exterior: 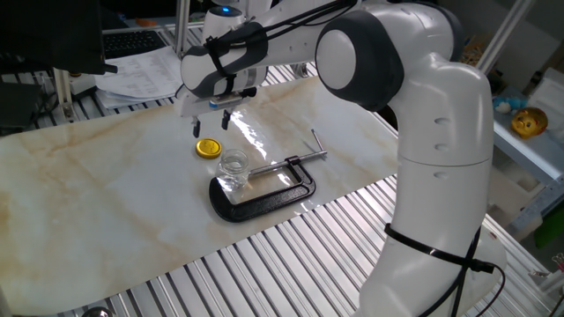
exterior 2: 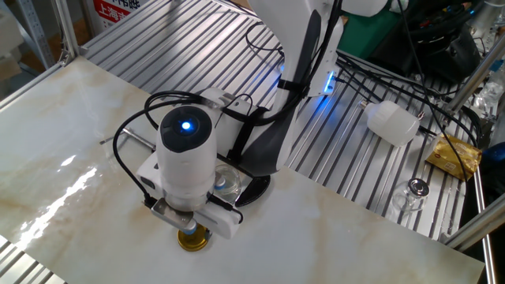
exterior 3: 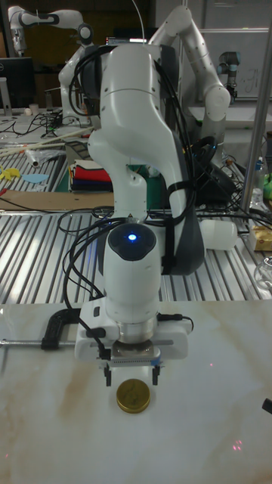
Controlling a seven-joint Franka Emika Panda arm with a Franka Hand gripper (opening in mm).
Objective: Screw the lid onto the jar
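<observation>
1. Directly below the parted jaws, flat on the marble table (exterior: 106, 185): the lid (exterior 3: 133, 395), untouched.
2. Gripper (exterior 3: 132, 370) spread wide, fingers either side above the cap, apparently set to straddle its rim.
3. Beside the jaws, toward the arm's base: the jar (exterior: 233, 166), mouth up, held by the black C-clamp (exterior: 264, 194), likely against twisting.

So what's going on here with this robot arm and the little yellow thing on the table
A single robot arm is working on screwing a lid onto a jar. Its gripper hangs open just above the yellow lid, which lies flat on the marble tabletop and is not yet grasped. The small clear glass jar stands uncapped beside the lid, next to a black C-clamp. So the pick-up has not happened yet.
</observation>
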